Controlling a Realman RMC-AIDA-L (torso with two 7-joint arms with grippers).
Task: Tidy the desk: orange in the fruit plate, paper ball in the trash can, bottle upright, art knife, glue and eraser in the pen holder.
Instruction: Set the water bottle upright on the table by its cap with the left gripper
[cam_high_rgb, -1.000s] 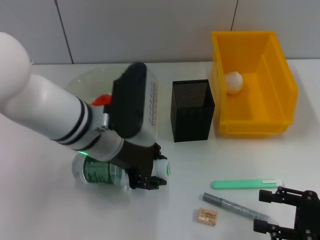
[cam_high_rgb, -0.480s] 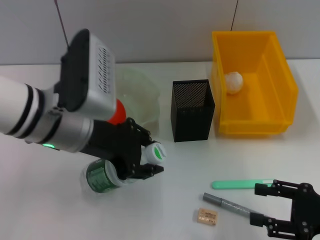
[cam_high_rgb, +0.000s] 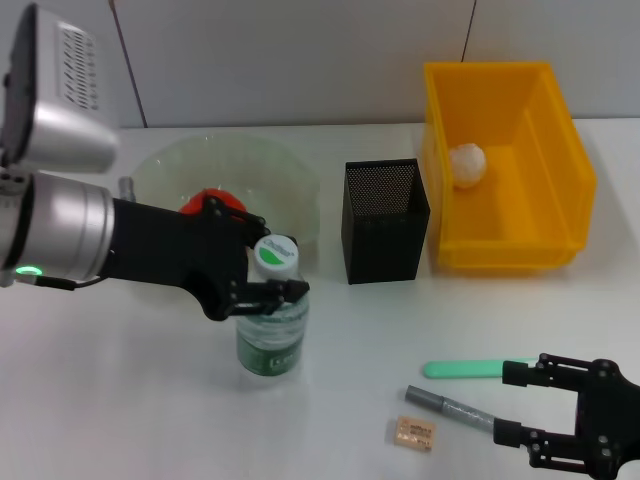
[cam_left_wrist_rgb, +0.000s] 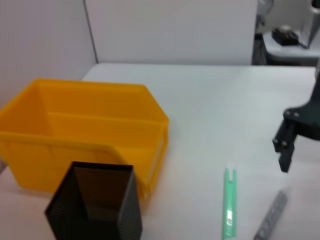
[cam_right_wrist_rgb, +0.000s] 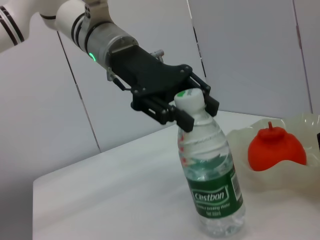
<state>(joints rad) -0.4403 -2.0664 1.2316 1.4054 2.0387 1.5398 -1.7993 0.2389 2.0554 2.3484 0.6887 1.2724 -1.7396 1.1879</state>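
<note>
The clear bottle (cam_high_rgb: 270, 335) with a green label stands upright on the desk, and my left gripper (cam_high_rgb: 268, 272) is shut on its neck just under the cap. The right wrist view shows the same grip (cam_right_wrist_rgb: 187, 107) on the bottle (cam_right_wrist_rgb: 214, 185). The orange (cam_high_rgb: 204, 201) lies in the clear fruit plate (cam_high_rgb: 280, 170). A paper ball (cam_high_rgb: 466, 164) sits in the yellow trash can (cam_high_rgb: 560, 160). The green art knife (cam_high_rgb: 480, 369), grey glue (cam_high_rgb: 450, 408) and eraser (cam_high_rgb: 413, 432) lie near the front edge. My right gripper (cam_high_rgb: 515, 405) is open beside them.
The black mesh pen holder (cam_high_rgb: 385, 220) stands between the plate and the trash can, a short way behind the bottle. In the left wrist view the pen holder (cam_left_wrist_rgb: 95, 207), trash can (cam_left_wrist_rgb: 85, 120) and art knife (cam_left_wrist_rgb: 229, 202) show.
My left gripper has swung the bottle from lying on its side to standing upright, and the arm has risen. The right gripper has barely shifted.
</note>
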